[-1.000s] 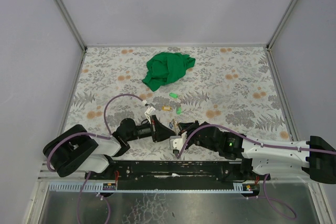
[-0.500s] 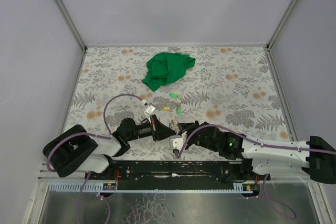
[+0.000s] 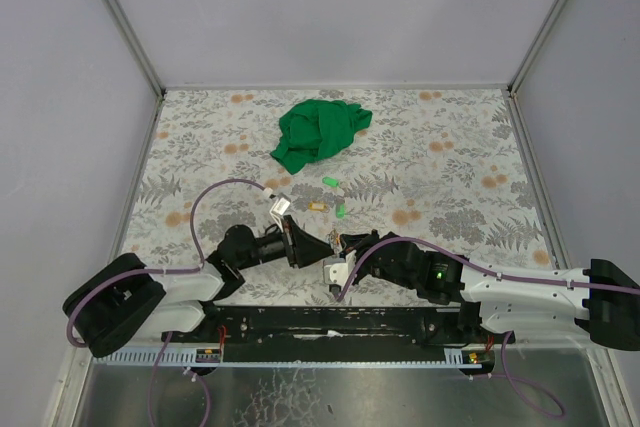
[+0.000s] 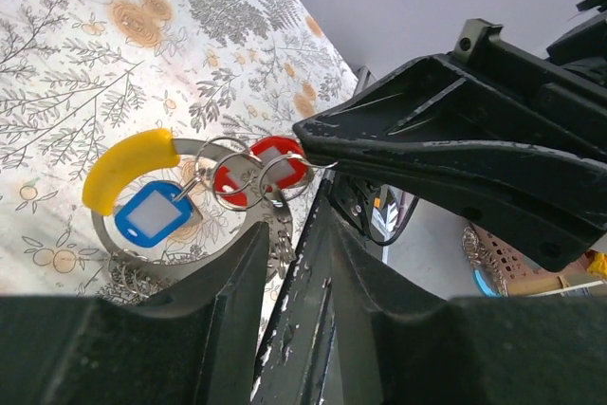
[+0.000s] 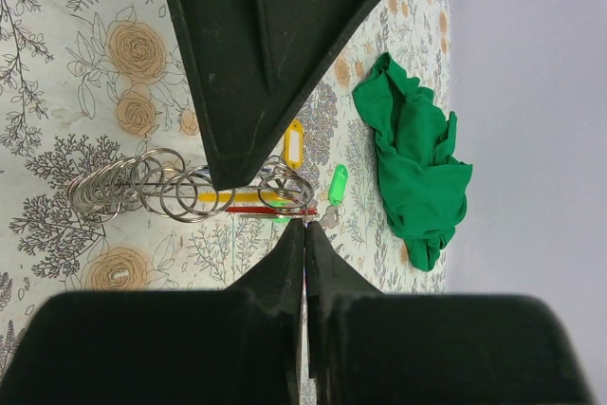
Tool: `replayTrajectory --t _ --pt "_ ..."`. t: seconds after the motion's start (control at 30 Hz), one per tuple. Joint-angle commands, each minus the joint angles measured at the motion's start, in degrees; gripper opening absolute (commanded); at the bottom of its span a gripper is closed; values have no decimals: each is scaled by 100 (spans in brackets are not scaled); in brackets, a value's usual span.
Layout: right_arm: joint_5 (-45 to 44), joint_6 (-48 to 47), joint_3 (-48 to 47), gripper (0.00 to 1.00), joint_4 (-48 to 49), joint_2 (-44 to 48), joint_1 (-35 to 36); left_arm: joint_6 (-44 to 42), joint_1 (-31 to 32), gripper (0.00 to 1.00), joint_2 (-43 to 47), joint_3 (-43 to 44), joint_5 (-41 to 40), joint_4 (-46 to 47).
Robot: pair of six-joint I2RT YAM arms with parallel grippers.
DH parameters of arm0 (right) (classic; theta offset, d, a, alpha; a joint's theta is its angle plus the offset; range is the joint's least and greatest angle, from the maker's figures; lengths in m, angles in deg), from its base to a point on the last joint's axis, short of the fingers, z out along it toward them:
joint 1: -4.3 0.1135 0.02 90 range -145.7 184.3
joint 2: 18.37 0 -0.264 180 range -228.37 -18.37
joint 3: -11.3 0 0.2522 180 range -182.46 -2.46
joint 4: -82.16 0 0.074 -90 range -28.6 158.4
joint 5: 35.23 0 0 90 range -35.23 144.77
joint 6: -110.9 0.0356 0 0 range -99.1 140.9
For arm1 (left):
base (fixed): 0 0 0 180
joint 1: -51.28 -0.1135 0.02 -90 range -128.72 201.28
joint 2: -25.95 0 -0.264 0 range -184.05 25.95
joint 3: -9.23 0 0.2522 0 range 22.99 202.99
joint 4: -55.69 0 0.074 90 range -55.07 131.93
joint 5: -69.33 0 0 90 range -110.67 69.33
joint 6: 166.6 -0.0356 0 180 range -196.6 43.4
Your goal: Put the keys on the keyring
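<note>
Between plain grey walls, a floral table

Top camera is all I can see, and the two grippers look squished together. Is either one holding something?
Observer: Yes. The right gripper is pinched shut on a thin silver ring.
Operator: Is anything hanging near it?
Observer: A red tag and a blue tag hang on little rings right beside it.
Operator: What about the other one?
Observer: The left gripper sits just under those tags, with its jaws a little apart.
</note>
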Motion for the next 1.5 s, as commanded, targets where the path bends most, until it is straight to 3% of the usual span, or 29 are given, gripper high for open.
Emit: replayTrajectory --t 0.0,0.4,0.73,1.0,1.27,1.37,1.47 --pt "-31 69 -103 0 206 19 -29 -49 47 32 57 211 -175 -455" --pt "43 52 -161 0 232 -76 -28 -82 100 32 -30 454 -101 -726" --pt "82 -7 -307 0 347 -369 -30 -196 140 21 124 648 -191 -1401" --pt "142 -35 -474 0 372 -467 -29 -353 169 29 439 744 -380 -2049" --pt "325 -61 -608 0 365 -521 -26 -288 173 35 554 759 -516 -2134" --pt "363 -52 -626 0 378 -582 -29 -264 169 31 552 736 -550 -2125" --pt "340 -23 -623 0 358 -607 -23 -234 171 20 588 707 -557 -2125"
